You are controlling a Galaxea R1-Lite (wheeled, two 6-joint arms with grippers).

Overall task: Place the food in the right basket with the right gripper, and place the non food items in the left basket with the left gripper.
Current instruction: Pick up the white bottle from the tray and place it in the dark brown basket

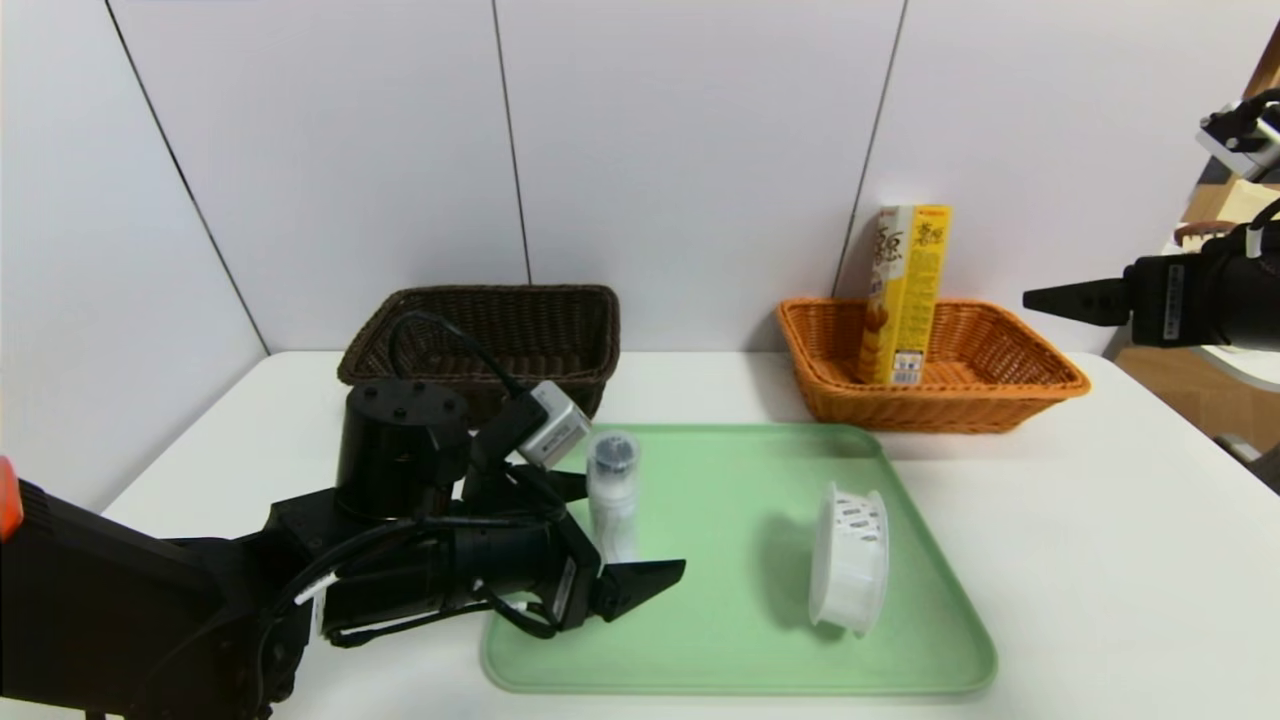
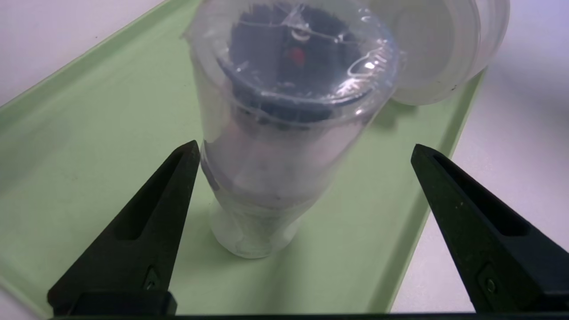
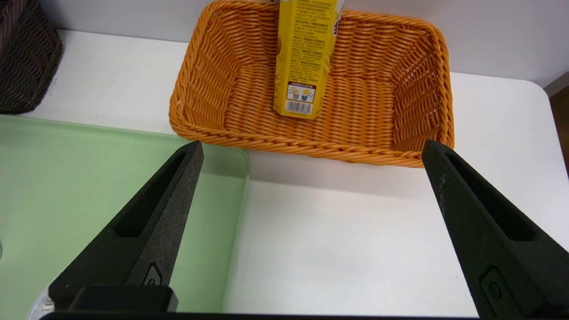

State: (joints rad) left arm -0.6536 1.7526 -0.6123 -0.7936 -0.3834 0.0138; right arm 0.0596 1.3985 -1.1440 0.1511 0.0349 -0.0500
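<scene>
Standing upright on the green tray (image 1: 900,560), the bottle (image 1: 612,495) sits between the spread fingers of the left pincer (image 2: 304,151), which grips nothing yet; one finger looks close to or touching the bottle wall, the other well apart. The bottle appears light, with a smooth, likely slippery plastic skin and a narrow base, so it may tip easily. Take hold at mid-body, below the dark cap, closing evenly. The tub (image 1: 848,572) stands on edge on the tray, free to roll. The carton (image 1: 905,295) already stands in the orange basket (image 1: 1040,385). The right pincer (image 3: 311,149) hangs wide open, empty. The dark basket (image 1: 370,345) waits behind.
</scene>
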